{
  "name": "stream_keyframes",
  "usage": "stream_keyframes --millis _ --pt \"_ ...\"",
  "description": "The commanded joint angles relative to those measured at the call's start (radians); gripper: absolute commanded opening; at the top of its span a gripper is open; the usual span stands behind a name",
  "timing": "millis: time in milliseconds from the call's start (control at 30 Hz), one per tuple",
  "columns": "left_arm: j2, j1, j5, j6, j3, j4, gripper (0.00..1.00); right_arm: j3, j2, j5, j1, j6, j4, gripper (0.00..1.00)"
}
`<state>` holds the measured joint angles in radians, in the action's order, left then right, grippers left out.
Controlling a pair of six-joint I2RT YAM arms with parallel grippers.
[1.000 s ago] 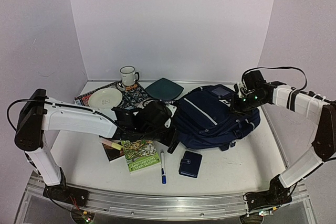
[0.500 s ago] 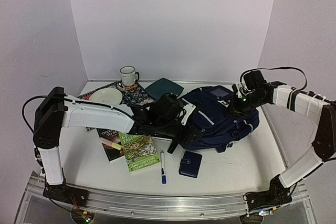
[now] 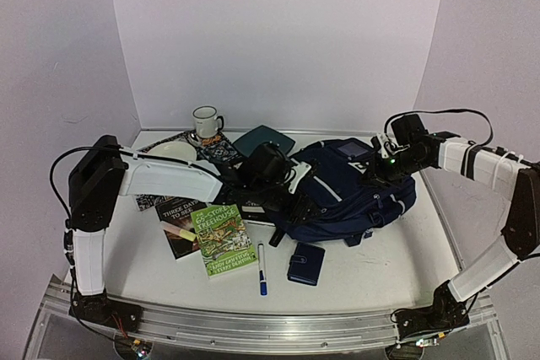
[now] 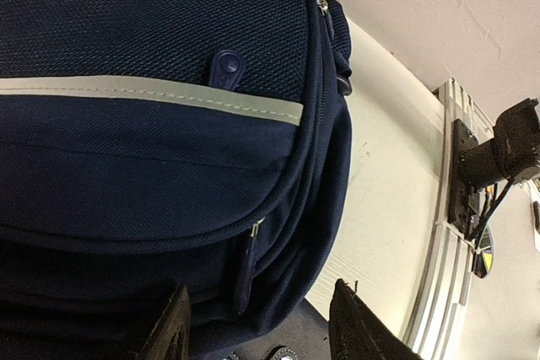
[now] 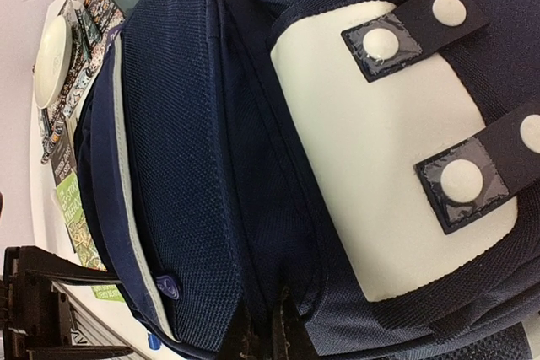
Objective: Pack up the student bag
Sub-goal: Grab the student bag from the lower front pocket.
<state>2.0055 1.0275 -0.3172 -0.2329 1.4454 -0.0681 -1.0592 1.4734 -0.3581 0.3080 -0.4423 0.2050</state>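
Right wrist alone: white snap panel (image 5: 396,149) on student bag (image 5: 194,166)

Student bag (image 3: 354,196) filled the centre right of the desk (image 3: 405,250) and blocked my left end effector (image 3: 295,200) directly ahead. Green book (image 3: 224,238), dark book (image 3: 175,225), pen (image 3: 261,267) and wallet (image 3: 305,263) obstructed the near centre. Mug (image 3: 205,121) and teal plate (image 3: 263,141) crowded the rear. I found passable bare desk at near right and near left.
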Motion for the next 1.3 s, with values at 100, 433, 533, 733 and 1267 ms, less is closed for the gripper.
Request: stream_keyframes --millis 100,433,533,733,1267 --pt "0.063 -0.006 -0.132 0.014 0.08 0.035 0.52 -0.015 -0.042 -0.109 0.008 0.007 -0.071 0.0" --pt "0.12 -0.006 -0.108 -0.001 0.102 0.035 0.37 -0.018 -0.035 -0.124 0.008 -0.004 -0.085 0.0" --pt "0.118 -0.006 -0.057 -0.005 0.083 0.035 0.34 -0.019 -0.033 -0.131 0.008 -0.009 -0.089 0.0" --pt "0.09 0.008 0.108 0.007 0.037 0.035 0.39 -0.021 -0.031 -0.138 0.008 -0.016 -0.099 0.0" --pt "0.03 0.086 0.391 0.056 -0.016 0.035 0.09 -0.028 -0.02 -0.116 0.008 -0.007 -0.103 0.0"
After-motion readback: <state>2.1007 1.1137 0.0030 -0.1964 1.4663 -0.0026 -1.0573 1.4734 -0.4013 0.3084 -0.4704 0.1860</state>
